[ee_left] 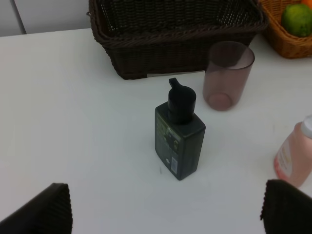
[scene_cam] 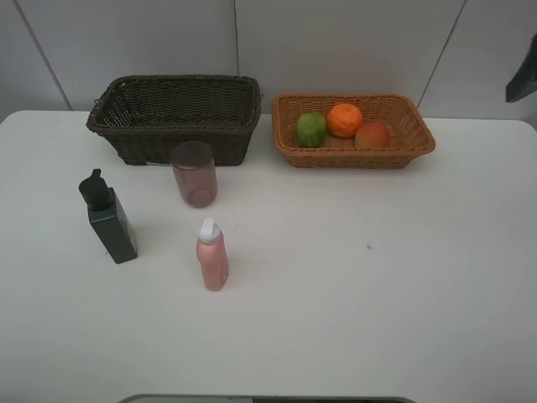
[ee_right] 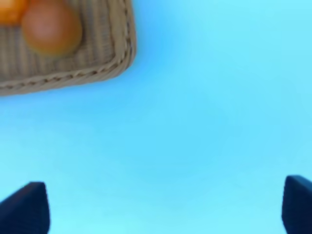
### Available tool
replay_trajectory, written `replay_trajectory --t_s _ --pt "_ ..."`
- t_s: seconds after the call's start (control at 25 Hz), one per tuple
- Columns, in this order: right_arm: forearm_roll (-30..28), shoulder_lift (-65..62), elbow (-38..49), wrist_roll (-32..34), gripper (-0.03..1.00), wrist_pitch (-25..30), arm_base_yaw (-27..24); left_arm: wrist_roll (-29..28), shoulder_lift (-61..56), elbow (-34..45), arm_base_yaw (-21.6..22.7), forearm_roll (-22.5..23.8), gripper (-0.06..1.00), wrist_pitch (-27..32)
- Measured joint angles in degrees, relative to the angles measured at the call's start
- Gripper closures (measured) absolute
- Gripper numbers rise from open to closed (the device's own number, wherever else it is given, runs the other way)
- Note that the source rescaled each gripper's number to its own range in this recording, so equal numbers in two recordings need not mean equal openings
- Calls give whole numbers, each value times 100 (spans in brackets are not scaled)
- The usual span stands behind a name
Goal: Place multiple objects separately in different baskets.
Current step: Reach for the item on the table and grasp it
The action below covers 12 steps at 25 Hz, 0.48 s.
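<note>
My left claw [ee_left: 168, 209] and right claw [ee_right: 161, 204] gape empty, with the orange [scene_cam: 345, 119], green fruit [scene_cam: 311, 129] and red fruit [scene_cam: 372, 134] in the tan basket [scene_cam: 352, 158] at the counter's [scene_cam: 377, 294] far edge, and the black bottle [scene_cam: 111, 222], pink bottle [scene_cam: 212, 260] and cup [scene_cam: 195, 175] standing before the dark basket [scene_cam: 168, 138].

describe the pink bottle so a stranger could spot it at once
Find the dark brown basket at the back left of the table. Of the three items in front of it, the pink bottle is farthest forward, right of the black pump bottle. Unlike the translucent pink cup behind it, it has a white cap.
</note>
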Motion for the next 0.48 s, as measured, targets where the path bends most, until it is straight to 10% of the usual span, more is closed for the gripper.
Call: replay_trajectory --t_s 0.48 --pt "386 -3684 1196 -244 -3 566 -36 0 0 0 0 0 -6 0"
